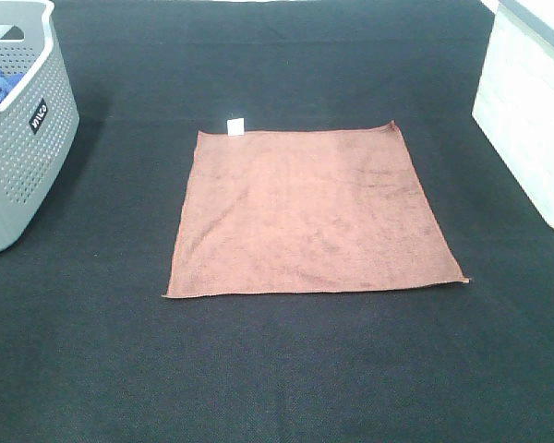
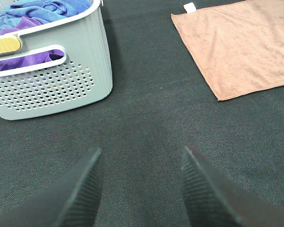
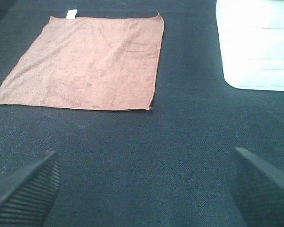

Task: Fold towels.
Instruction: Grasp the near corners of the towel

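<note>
Nearest the wrist cameras are the two grippers, and neither holds anything. The left gripper [image 2: 140,151] has its two ribbed black fingers [image 2: 83,189] parted, with only bare covering showing in the gap. The right gripper [image 3: 144,152] is spread wider, its dark textured fingers [image 3: 26,189] standing at opposite edges of its view, again with nothing between them. Neither gripper shows in the high view.

Under both lies the dark woven fabric table covering [image 1: 277,369], which fills the whole work surface.

Further out, at the middle of that surface, rests the reddish-brown square microfibre towel [image 1: 314,212]. It lies flat, fully spread in a single layer, with its stitched edges showing all round. Both wrist views catch it ahead of the fingers and well apart from them [image 2: 241,47] [image 3: 85,61]. A small white tag [image 1: 234,125] sticks out from its far edge, near the left corner.

To the left of the towel, well apart from it, stands a grey perforated plastic laundry basket with a white rim [image 1: 28,157], bearing a small black label [image 1: 38,115]. Crumpled blue and purple cloths [image 2: 38,12] are heaped inside it.

On the right side, also well clear of the towel, sits a white rectangular bin [image 1: 526,120], cut off by the frame edge.
</note>
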Available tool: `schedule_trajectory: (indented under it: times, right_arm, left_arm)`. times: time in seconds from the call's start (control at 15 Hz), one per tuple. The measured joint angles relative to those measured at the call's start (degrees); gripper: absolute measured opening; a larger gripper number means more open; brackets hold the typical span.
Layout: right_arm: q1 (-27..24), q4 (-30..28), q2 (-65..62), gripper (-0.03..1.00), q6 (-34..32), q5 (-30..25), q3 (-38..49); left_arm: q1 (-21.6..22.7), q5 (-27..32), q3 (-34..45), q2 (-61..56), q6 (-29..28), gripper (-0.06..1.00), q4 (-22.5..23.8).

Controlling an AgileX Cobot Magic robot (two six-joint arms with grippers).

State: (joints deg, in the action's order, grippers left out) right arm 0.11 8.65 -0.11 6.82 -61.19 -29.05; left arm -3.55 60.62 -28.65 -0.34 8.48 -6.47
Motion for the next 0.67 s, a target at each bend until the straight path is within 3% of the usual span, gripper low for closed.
schedule_trajectory:
  times: [0.67]
  right_arm:
    - [0.0, 0.0, 0.0, 0.9, 0.0, 0.0, 0.0]
  left_arm:
    - [0.0, 0.0, 0.0, 0.0, 0.0, 0.49, 0.0]
